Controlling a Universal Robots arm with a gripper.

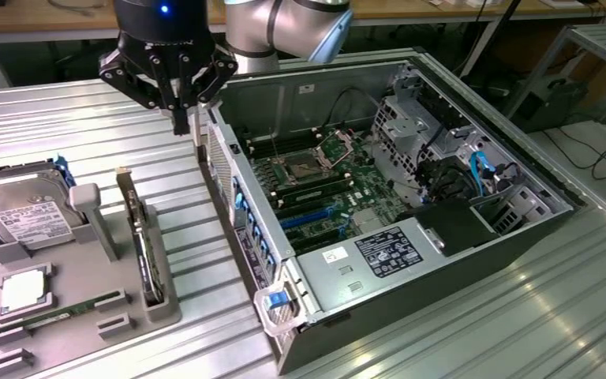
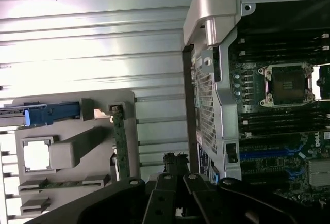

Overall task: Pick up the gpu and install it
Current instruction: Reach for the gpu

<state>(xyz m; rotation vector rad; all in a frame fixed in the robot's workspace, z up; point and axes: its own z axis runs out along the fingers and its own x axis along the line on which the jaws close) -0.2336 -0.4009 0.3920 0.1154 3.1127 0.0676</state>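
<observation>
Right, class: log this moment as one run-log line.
gripper shut, empty | over table beside case | gpu on edge in holder, untouched

My tool [image 1: 182,118] hangs straight down, its black body upright with a blue light [image 1: 162,9] glowing near the top. The side links are splayed outward while the two fingers [image 2: 170,162] are drawn together, pad against pad. Behind it, on the exterior view's right, the silver elbow of my arm [image 1: 287,28] bends away, blue cap showing.

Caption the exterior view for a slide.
Gripper hovers beside the open computer case; the gpu stands in its gray holder.
</observation>
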